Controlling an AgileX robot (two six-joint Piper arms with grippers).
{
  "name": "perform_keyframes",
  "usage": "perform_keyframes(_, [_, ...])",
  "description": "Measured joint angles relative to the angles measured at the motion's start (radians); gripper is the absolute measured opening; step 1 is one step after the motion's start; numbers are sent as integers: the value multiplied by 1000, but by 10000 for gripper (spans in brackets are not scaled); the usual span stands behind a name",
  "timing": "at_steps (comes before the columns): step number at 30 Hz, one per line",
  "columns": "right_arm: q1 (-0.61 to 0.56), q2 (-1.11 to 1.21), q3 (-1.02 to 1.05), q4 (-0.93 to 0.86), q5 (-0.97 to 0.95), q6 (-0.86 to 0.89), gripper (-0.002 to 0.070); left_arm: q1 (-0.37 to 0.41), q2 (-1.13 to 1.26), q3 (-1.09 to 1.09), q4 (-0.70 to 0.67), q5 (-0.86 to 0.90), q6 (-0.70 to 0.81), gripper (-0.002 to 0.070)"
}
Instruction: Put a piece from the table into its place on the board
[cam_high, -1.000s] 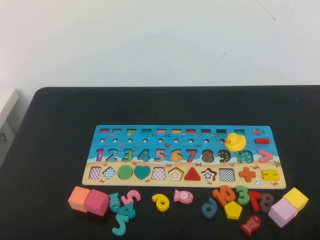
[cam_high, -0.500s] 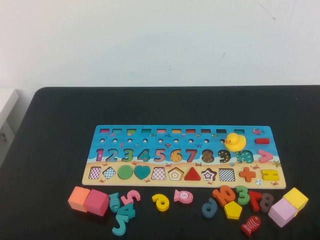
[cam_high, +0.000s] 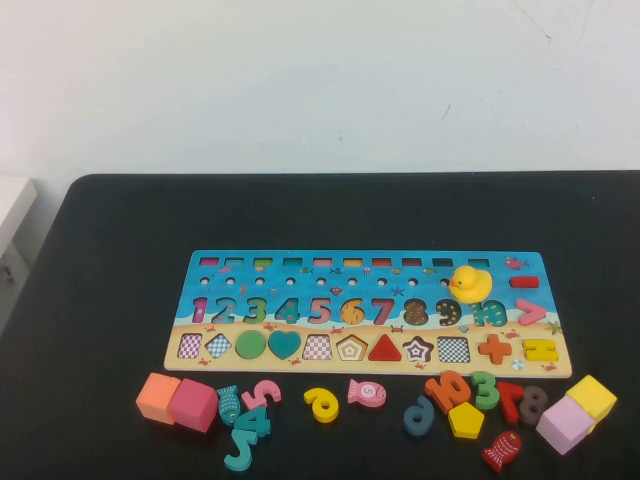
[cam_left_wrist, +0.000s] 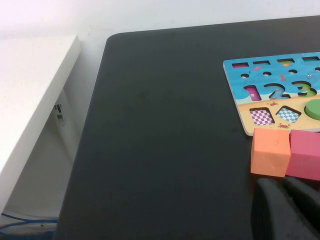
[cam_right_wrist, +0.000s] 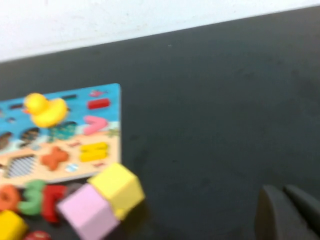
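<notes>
The puzzle board (cam_high: 182, 357) lies flat mid-table with a yellow duck (cam_high: 469, 283) standing on it. Loose pieces lie along its near edge: pink 5 (cam_high: 262, 393), yellow 6 (cam_high: 322, 403), pink fish (cam_high: 367, 392), yellow pentagon (cam_high: 465, 420), green 3 (cam_high: 486, 389), red fish (cam_high: 502, 451). Neither gripper shows in the high view. My left gripper (cam_left_wrist: 282, 182) is shut and empty, raised well back from the orange block (cam_left_wrist: 270, 151). My right gripper (cam_right_wrist: 282, 189) is shut and empty over bare table, off the board's right end (cam_right_wrist: 116, 120).
Foam blocks sit at both ends of the piece row: orange (cam_high: 157, 396) and pink (cam_high: 194, 404) on the left, lilac (cam_high: 563, 424) and yellow (cam_high: 592, 396) on the right. A white shelf (cam_left_wrist: 30, 100) stands beside the table's left edge. A white wall is behind.
</notes>
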Motion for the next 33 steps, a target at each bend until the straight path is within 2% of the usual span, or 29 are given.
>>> perform_keyframes(4, [0, 0, 0, 183, -6, 41, 19, 0, 0, 0, 0, 0, 0, -2])
perform_keyframes(9, [0, 0, 0, 530, -38, 263, 19, 0, 0, 0, 0, 0, 0, -2])
perform_keyframes(16, [0, 0, 0, 627, -54, 265, 19, 0, 0, 0, 0, 0, 0, -2])
perform_keyframes(19, [0, 0, 2, 629, -61, 150, 19, 0, 0, 0, 0, 0, 0, -2])
perform_keyframes(24, [0, 34, -139, 629, 88, -217, 19, 0, 0, 0, 0, 0, 0, -2])
perform_keyframes(33, [0, 486, -580, 606, 462, -846, 19, 0, 0, 0, 0, 0, 0, -2])
